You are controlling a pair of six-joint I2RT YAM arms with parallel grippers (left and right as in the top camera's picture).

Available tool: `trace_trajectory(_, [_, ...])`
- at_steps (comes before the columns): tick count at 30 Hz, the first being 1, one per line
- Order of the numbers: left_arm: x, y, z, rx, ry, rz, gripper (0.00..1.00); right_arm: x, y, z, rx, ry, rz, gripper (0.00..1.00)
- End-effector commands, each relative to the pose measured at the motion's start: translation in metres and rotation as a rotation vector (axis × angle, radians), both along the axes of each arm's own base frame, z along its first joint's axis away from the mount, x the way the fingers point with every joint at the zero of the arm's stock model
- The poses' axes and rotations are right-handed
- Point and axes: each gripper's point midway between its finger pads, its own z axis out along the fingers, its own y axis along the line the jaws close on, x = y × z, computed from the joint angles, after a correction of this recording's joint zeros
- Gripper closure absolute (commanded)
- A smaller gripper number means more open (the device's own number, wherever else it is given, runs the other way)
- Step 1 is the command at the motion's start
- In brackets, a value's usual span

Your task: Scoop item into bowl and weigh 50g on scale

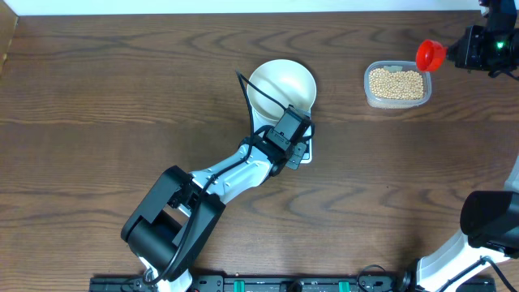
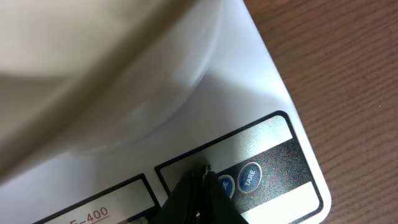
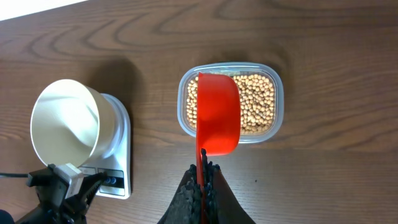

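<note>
The white bowl [image 1: 282, 85] stands empty on the white scale [image 1: 305, 156]; both also show in the right wrist view, the bowl [image 3: 65, 121] on the scale [image 3: 118, 155]. My left gripper [image 2: 202, 177] is shut, its tips down on the scale's button panel [image 2: 273, 165], next to the blue TARE button [image 2: 250, 177]. My right gripper [image 3: 203, 171] is shut on the handle of a red scoop [image 3: 217, 121], held empty above the clear tub of tan beans [image 3: 258, 99]. Overhead, the scoop [image 1: 431, 55] is at the tub's right rim, over the beans [image 1: 396, 83].
Dark wood table [image 1: 97, 122]. A black cable [image 1: 251, 93] runs past the bowl's left side. The right arm's base [image 1: 491, 219] is at the lower right.
</note>
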Motion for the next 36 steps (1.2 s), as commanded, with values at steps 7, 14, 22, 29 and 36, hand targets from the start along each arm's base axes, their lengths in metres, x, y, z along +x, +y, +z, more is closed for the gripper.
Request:
trace_trajectory(7, [-0.013, 0.013, -0.024, 0.056, 0.073, 0.006, 0.93, 0.002, 0.004, -0.001, 0.007, -0.004, 0.024, 0.99])
trace_trajectory(14, [-0.015, 0.023, -0.028, 0.092, 0.084, 0.046, 0.93, 0.002, 0.004, -0.001, 0.008, -0.003, 0.024, 0.99])
trace_trajectory(22, [-0.013, 0.026, -0.028, 0.110, 0.072, 0.057, 0.93, 0.002, 0.004, -0.001, 0.008, -0.003, 0.024, 0.99])
trace_trajectory(29, [-0.009, 0.023, -0.024, 0.096, 0.055, 0.056, 0.93, 0.002, 0.004, -0.001, 0.008, -0.003, 0.024, 0.99])
trace_trajectory(36, [-0.004, 0.019, -0.007, 0.071, 0.018, 0.048, 0.93, 0.001, 0.004, -0.001, 0.008, -0.002, 0.024, 0.99])
